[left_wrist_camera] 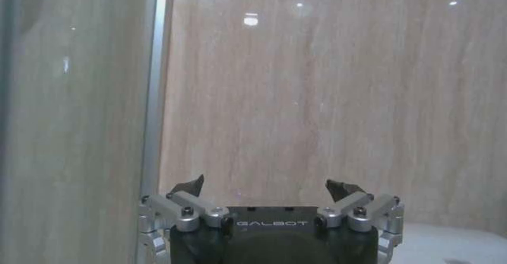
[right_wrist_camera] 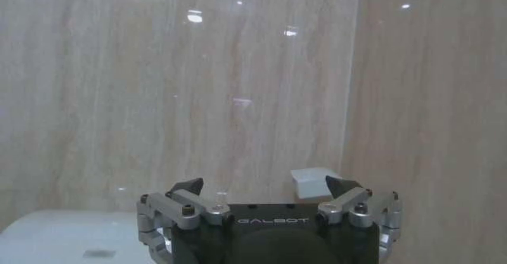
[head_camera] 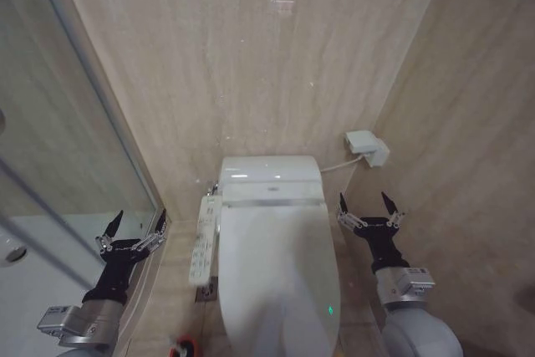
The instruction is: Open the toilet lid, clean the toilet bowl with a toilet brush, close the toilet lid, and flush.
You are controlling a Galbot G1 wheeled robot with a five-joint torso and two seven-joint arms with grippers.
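Two hands of mine are raised, one on either side of the toilet, and both hold nothing. Farthest to my left stands the glass shower screen (head_camera: 58,123), with the white shower tray (head_camera: 33,265) behind it. My left hand (head_camera: 134,225) hovers just beside the screen's lower edge, its fingers spread apart and pointing up toward the beige tiled wall (head_camera: 251,64); from its wrist camera I see that left hand (left_wrist_camera: 269,188) with its two dark fingertips well apart, facing the wall and the screen's metal frame. Below it, at the bottom edge of the head view, a bit of the red brush holder (head_camera: 183,345) shows on the floor. Next comes the white button control panel (head_camera: 203,240) along the side of the toilet bowl. The toilet lid (head_camera: 276,273) lies shut over the bowl, a small green light near its front. Right of the toilet, my right hand (head_camera: 369,211) is lifted, fingers likewise spread wide. Above it a white wall box (head_camera: 368,146) sits on the tiles, a cable running to the toilet. From the right wrist camera my right hand (right_wrist_camera: 265,188) faces the corner, the box just past one fingertip.
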